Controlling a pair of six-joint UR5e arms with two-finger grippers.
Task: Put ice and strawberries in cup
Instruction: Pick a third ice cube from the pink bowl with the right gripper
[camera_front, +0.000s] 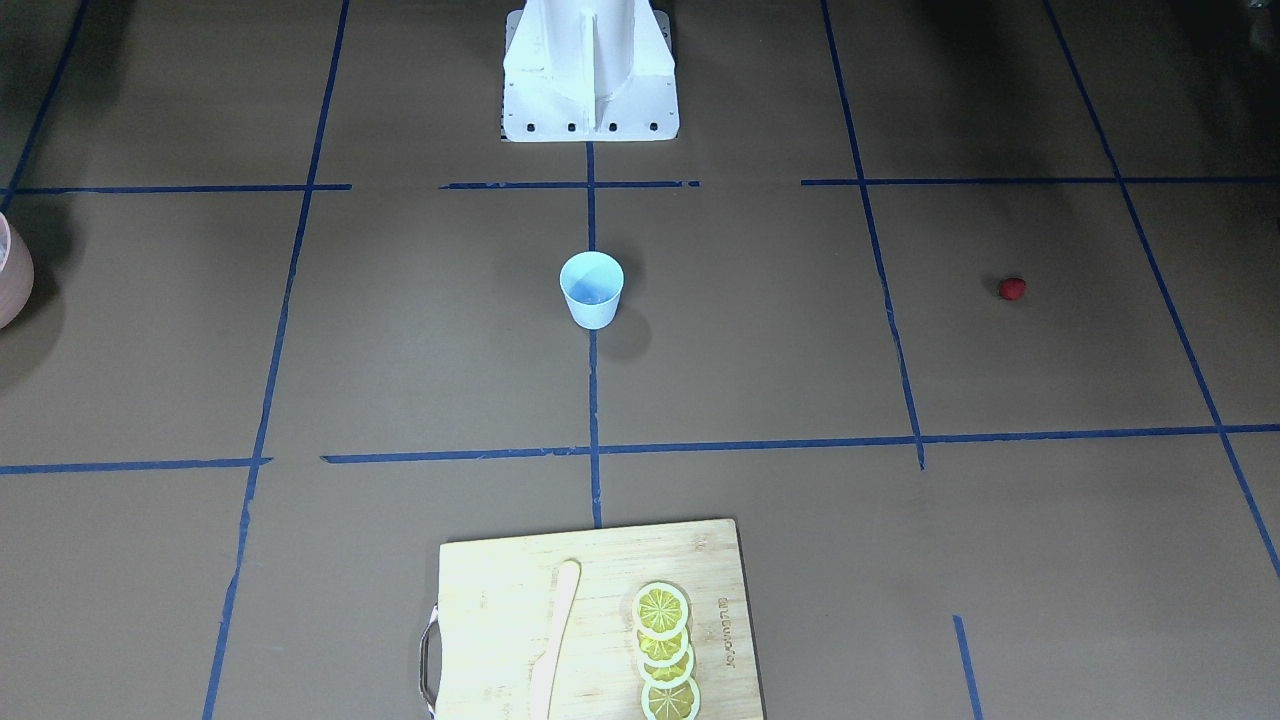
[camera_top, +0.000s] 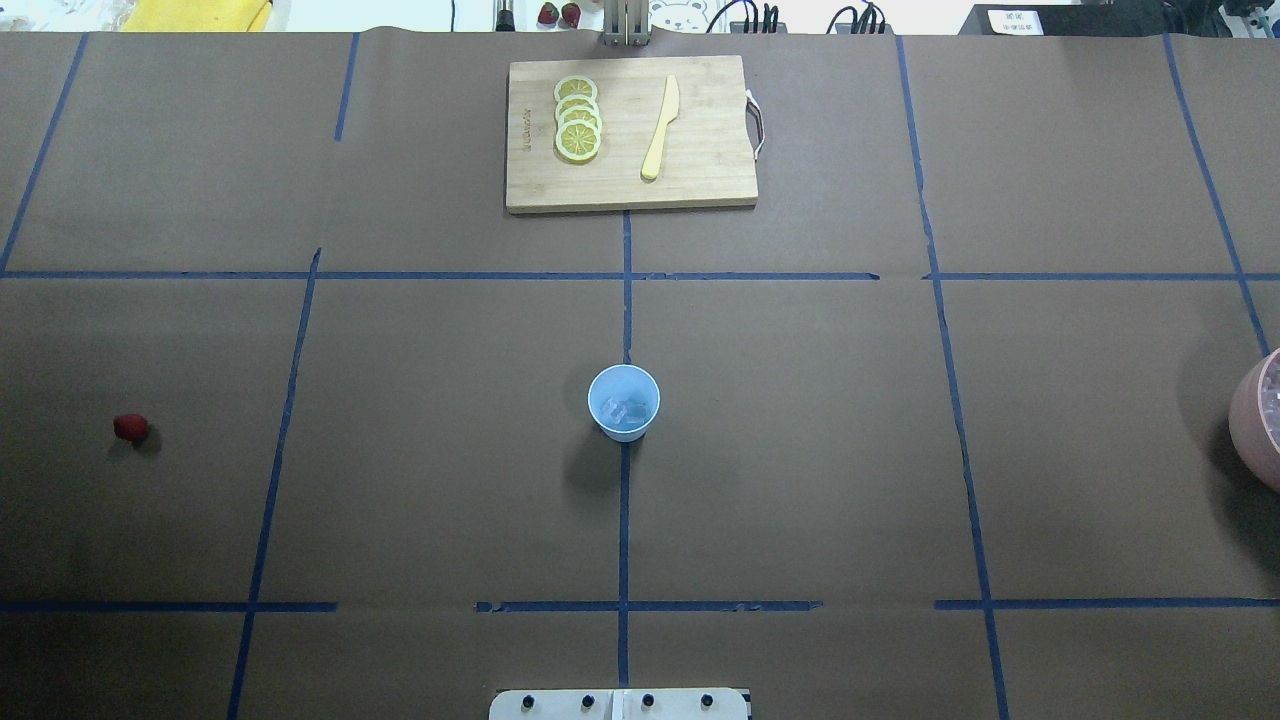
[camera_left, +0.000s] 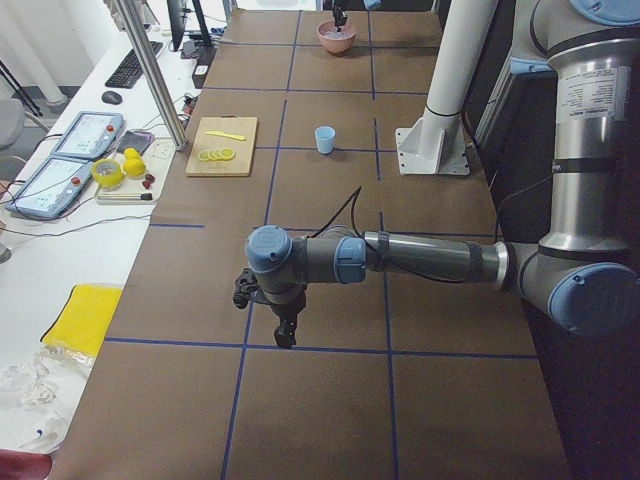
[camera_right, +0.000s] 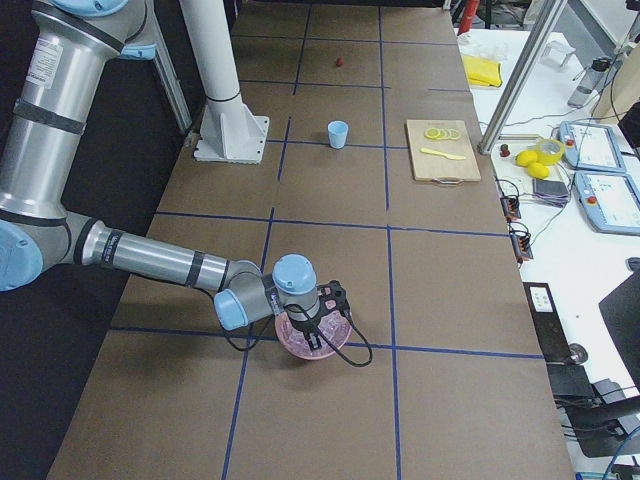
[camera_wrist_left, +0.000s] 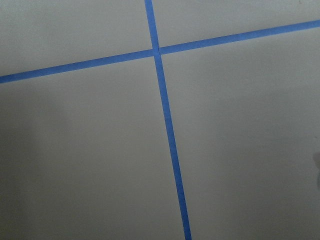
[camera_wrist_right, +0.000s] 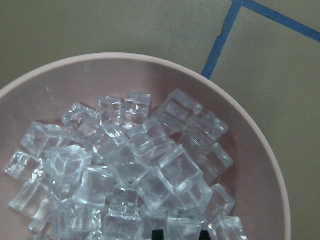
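Note:
The pale blue cup (camera_top: 623, 402) stands upright at the table's centre on a blue tape line, and faint ice (camera_top: 626, 411) lies in its bottom. One dark-red strawberry (camera_top: 131, 428) rests on the table far to the robot's left. In the right wrist view, a pink bowl (camera_wrist_right: 260, 150) is heaped with clear ice (camera_wrist_right: 130, 165). My right gripper (camera_right: 313, 345) hangs over that bowl; it is partly open. My left gripper (camera_left: 285, 338) points down above bare table near a tape crossing (camera_wrist_left: 156, 50), and its state cannot be told.
A wooden cutting board (camera_top: 700, 180) at the far edge carries several lemon slices (camera_top: 578, 118) and a pale knife (camera_top: 660, 128). The white robot base (camera_front: 590, 75) stands behind the cup. A side bench with tablets (camera_left: 70, 150) runs along the far edge.

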